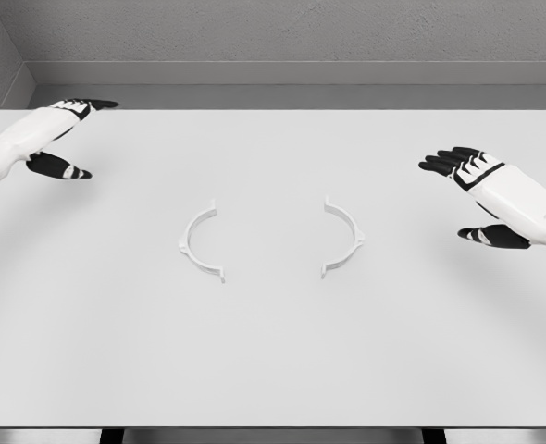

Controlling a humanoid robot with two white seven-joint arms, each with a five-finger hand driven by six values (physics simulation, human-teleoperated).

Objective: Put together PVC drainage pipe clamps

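White on white, the two halves of the pipe clamp lie flat near the middle of our table (273, 370): the left clamp half (200, 241) bows outward to the left, the right clamp half (342, 237) bows outward to the right, so their open sides face each other across a bare gap. We read that layout as a ready position, since sliding the two together should close them into one ring with the end tabs meeting. They are well apart from each other and touch nothing else. Our left hand (62, 139) hangs over the far left corner with fingers stretched and thumb spread, holding nothing. Our right hand (477, 199) hovers at the right side, fingers likewise extended and released, empty, nearer to its half than the left hand is to its own. We see no pipe and no fasteners in view. Nothing stands between either hand and its half; the plain grey wall (282, 32) behind the table is the only other thing.
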